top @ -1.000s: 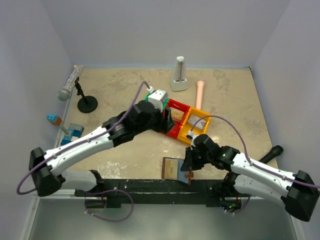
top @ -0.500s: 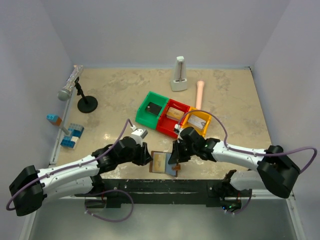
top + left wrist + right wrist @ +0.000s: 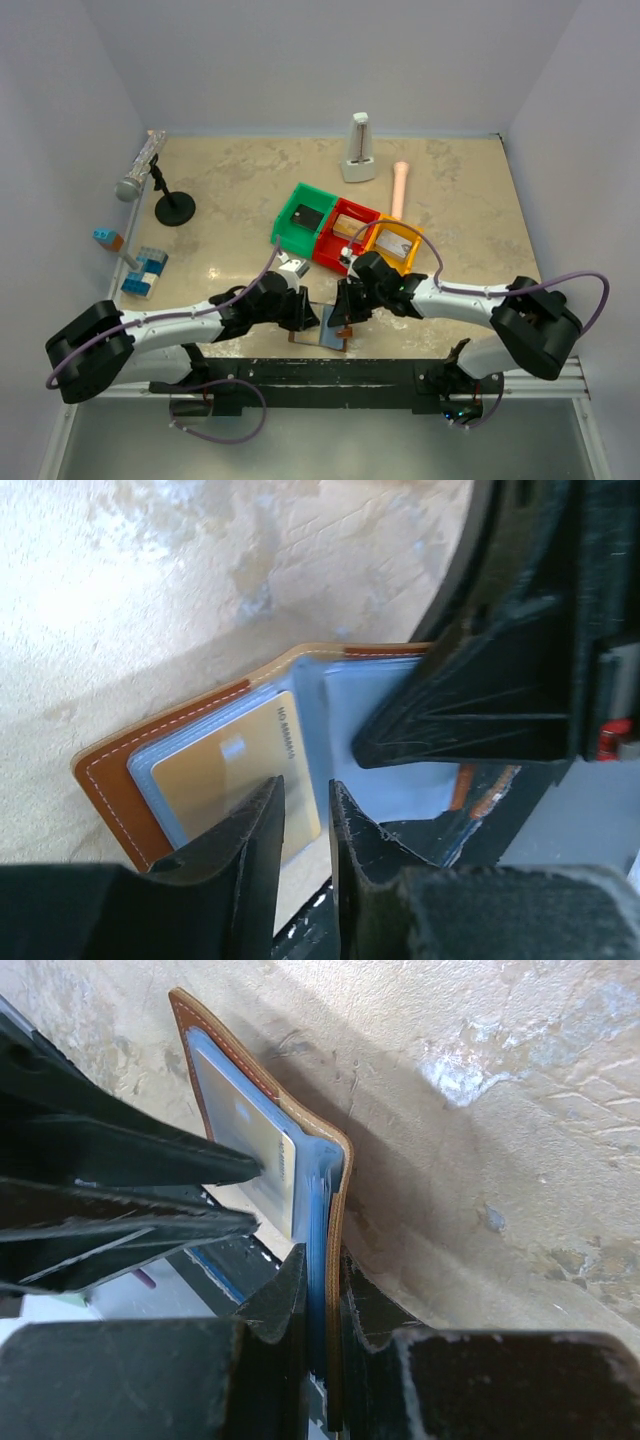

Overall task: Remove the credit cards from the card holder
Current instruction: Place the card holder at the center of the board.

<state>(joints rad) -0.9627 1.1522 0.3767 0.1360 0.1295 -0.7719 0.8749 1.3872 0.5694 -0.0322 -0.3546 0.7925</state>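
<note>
At the near edge of the table (image 3: 230, 200) I see the left gripper (image 3: 305, 792), its fingers a narrow gap apart at the edge of the gold card (image 3: 225, 770); I cannot tell if they pinch it. The card holder (image 3: 110, 780) lies open between both arms. The right gripper (image 3: 322, 1260) is clamped on its right panel.

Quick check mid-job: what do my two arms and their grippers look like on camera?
The left arm and right arm both have white links joined by rounded black joints. Thin purple-grey cables loop off each. The left gripper and right gripper are matte black, each with two flat, tapering fingers. No markings are visible.
</note>
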